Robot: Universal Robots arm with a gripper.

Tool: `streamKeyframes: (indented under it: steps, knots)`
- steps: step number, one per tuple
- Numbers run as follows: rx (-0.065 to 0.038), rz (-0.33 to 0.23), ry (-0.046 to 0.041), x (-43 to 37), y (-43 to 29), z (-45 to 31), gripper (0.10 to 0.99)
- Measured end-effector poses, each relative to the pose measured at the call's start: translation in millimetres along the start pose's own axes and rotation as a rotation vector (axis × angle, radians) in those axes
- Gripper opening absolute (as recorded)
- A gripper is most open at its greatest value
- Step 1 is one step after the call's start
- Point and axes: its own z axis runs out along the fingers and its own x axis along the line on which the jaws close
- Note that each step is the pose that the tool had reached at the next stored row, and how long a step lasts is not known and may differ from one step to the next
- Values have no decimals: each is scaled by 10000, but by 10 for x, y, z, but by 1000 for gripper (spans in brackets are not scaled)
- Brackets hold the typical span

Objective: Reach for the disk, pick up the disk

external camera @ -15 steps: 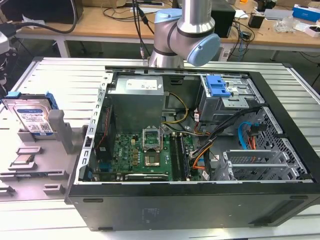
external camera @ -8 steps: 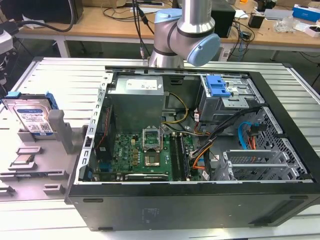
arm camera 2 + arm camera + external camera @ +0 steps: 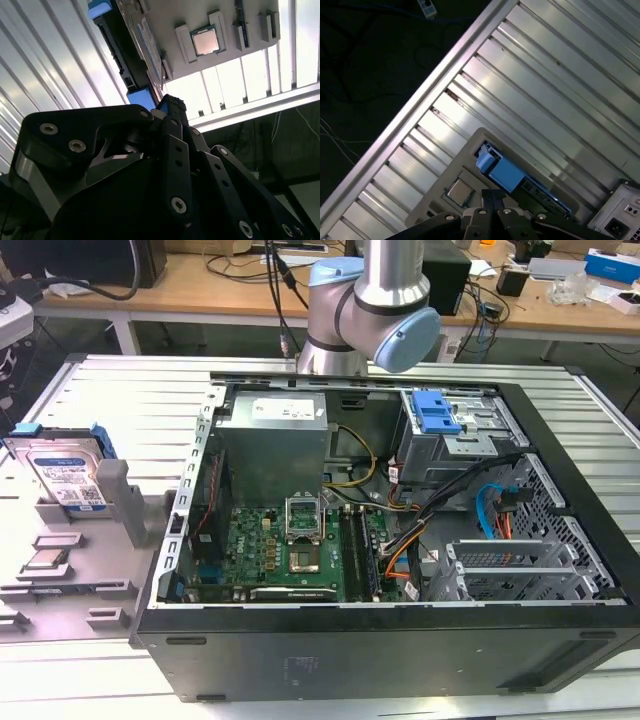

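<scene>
Grey moulded tray (image 3: 120, 560) at the exterior view's left holds the disk (image 3: 65, 472) propped on edge, with a processor chip (image 3: 45, 560) lying near it. An open computer case (image 3: 400, 660) stands just beside the tray. In both wrist views the gripper (image 3: 492, 194) (image 3: 169, 102), closed and empty, hangs apart from the disk and covers part of its blue-railed edge.

A slatted metal table (image 3: 90, 390) fills the foreground, and bright overhead light glares off its ribs. Behind the table stands a long wooden workbench (image 3: 220, 285) on white legs (image 3: 125, 335), strewn with black cables (image 3: 90, 290) and a blue-and-white box (image 3: 612, 265). Beside the table's edge, the first wrist view shows a dark floor (image 3: 370, 60) with loose wires (image 3: 335, 140) and a white power strip (image 3: 426, 6).
</scene>
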Motion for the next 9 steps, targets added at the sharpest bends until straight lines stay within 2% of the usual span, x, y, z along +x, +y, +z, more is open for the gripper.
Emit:
streamKeyframes:
  steps: [3,9]
  knots:
    - [0,-444,17,0,0,0,106]
    - [1,-988,38,0,0,0,106]
